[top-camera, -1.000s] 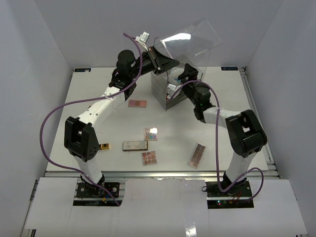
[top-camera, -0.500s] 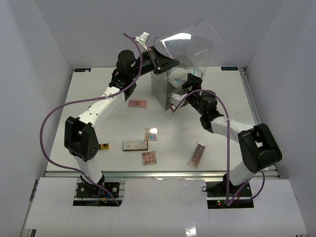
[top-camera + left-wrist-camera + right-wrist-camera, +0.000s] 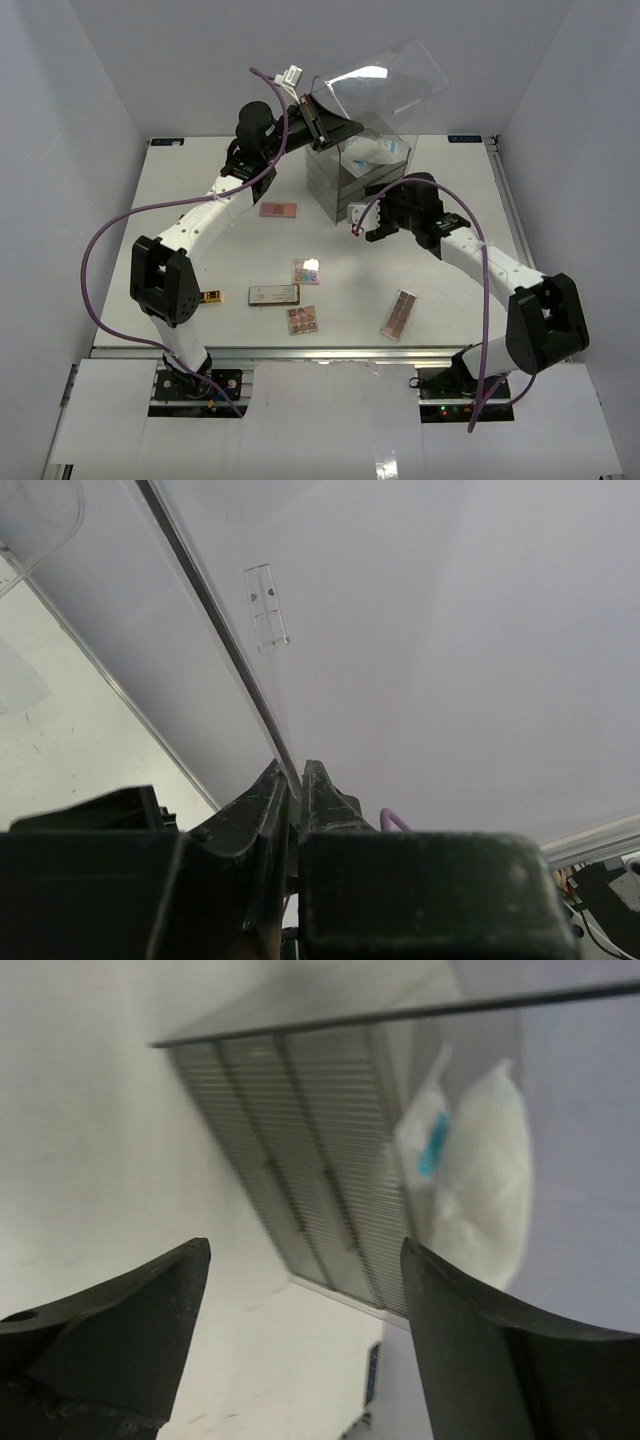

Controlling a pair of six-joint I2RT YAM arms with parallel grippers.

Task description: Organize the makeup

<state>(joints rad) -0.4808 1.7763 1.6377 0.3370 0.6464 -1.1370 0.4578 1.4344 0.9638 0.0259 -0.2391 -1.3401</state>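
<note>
Flat palettes (image 3: 302, 320), grey compact (image 3: 274, 294) and black-gold tube (image 3: 210, 296) scattered on white table (image 3: 350, 290), free room around some. Soft white-blue packets (image 3: 378, 152) inside ribbed clear box (image 3: 345, 185). On thin edge of transparent lid (image 3: 385, 80), left gripper (image 3: 295, 770) pinched tight. Near box front, right gripper (image 3: 305, 1260) spread wide, empty.

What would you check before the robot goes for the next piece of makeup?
1. Lid held up: the left gripper is clamped on the clear lid. Ok.
2. Right gripper free: open, nothing in it. Ok.
3. Packets inside the box: ok.
4. All makeup stored: not ok. The long palette, the grey compact and others lie on the table.
5. Way from the right gripper to the long palette: looks free. Ok.
6. Black-gold tube: partly behind the left arm, so reach cannot tell.
</note>
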